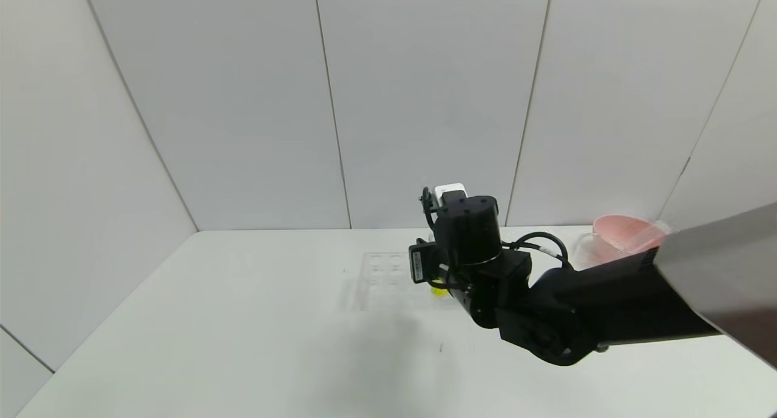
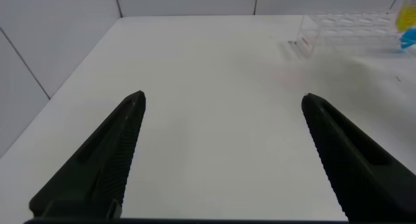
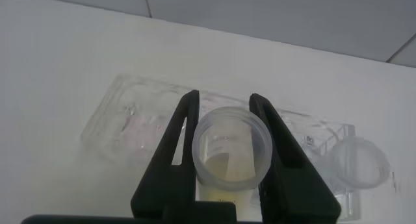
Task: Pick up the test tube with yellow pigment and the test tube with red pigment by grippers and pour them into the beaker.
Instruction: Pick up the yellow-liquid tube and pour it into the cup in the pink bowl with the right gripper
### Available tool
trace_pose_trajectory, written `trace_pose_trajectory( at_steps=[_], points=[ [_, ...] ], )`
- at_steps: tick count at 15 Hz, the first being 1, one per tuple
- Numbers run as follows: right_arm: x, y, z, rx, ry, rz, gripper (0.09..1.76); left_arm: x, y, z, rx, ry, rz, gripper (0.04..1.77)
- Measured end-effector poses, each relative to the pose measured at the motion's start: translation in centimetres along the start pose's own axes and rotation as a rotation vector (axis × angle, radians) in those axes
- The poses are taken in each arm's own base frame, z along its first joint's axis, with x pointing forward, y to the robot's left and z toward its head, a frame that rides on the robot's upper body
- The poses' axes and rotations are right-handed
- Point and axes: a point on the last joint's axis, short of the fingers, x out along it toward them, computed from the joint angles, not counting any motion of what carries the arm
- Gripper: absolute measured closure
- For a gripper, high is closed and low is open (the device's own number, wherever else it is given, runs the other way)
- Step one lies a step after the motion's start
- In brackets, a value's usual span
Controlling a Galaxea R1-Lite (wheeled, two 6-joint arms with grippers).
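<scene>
My right gripper [image 3: 224, 97] is shut on the test tube with yellow pigment [image 3: 231, 146], one black finger on each side just below its open rim. The tube stands upright over the clear tube rack [image 3: 130, 130]. In the head view only a yellow spot of the tube [image 1: 437, 291] peeks out under the right wrist, at the rack's [image 1: 385, 269] right end. My left gripper [image 2: 224, 97] hangs open over bare table, well away from the rack [image 2: 344, 26]. I cannot make out the test tube with red pigment. A faint clear cup beside the pink bowl may be the beaker [image 1: 584, 248].
A pink bowl [image 1: 622, 233] stands at the table's far right corner. A second clear tube mouth [image 3: 354, 162] sits in the rack beside the held tube. A tube with blue liquid [image 2: 409, 39] shows near the yellow one [image 2: 406, 16]. White walls close the back and sides.
</scene>
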Motion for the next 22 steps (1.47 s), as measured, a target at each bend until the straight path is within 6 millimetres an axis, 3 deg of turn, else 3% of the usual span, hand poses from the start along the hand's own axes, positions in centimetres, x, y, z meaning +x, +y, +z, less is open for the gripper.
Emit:
trace_pose_trajectory(
  at_steps=[4,9,17,22],
  points=[
    [-3.6,-3.0,-1.0,-0.011,0.021,0.139,1.26,0.0,0.0,0.0,0.0,0.0,0.0,0.09],
    [-7.8,-11.9,-1.9,-0.09,0.012,0.203,1.26,0.0,0.0,0.0,0.0,0.0,0.0,0.09],
    [-13.2,-24.1,0.1,-0.095,0.093,0.24,1.26,0.0,0.0,0.0,0.0,0.0,0.0,0.09],
    [-14.4,-29.9,2.3,-0.195,0.142,0.249,1.26,0.0,0.0,0.0,0.0,0.0,0.0,0.09]
  ],
)
